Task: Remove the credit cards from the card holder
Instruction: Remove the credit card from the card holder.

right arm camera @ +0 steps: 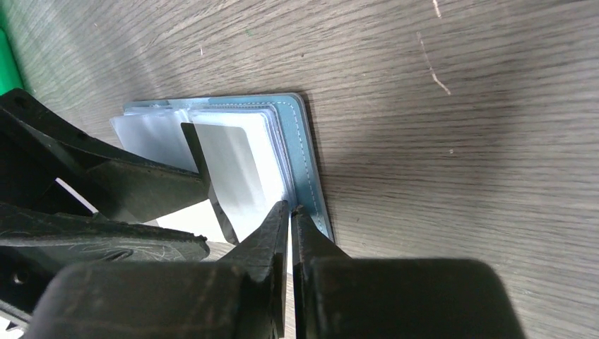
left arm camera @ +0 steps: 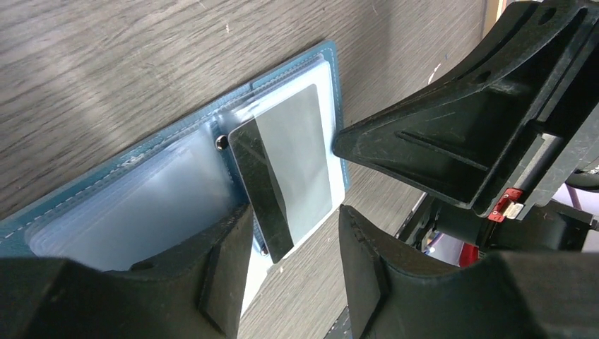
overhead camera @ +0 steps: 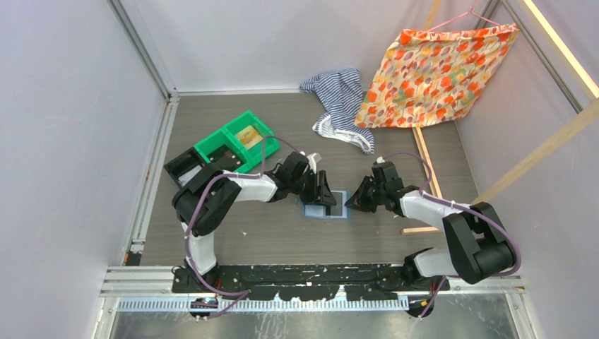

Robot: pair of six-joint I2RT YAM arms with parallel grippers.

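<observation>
Slate-blue card holder lies open on the wood-grain table, between both grippers.
Left gripper gapes wide, astride the end of a black credit card jutting from a clear sleeve. Right gripper is all but closed at the holder's edge; whether it pinches anything is hidden.

The card holder is laid open on the table at frame centre. It is flanked by 2 grippers: the left gripper over its left part, the right gripper at its right edge. 1 credit card is lodged among its sleeves. A bin is set at upper left and a garment at upper centre.
</observation>
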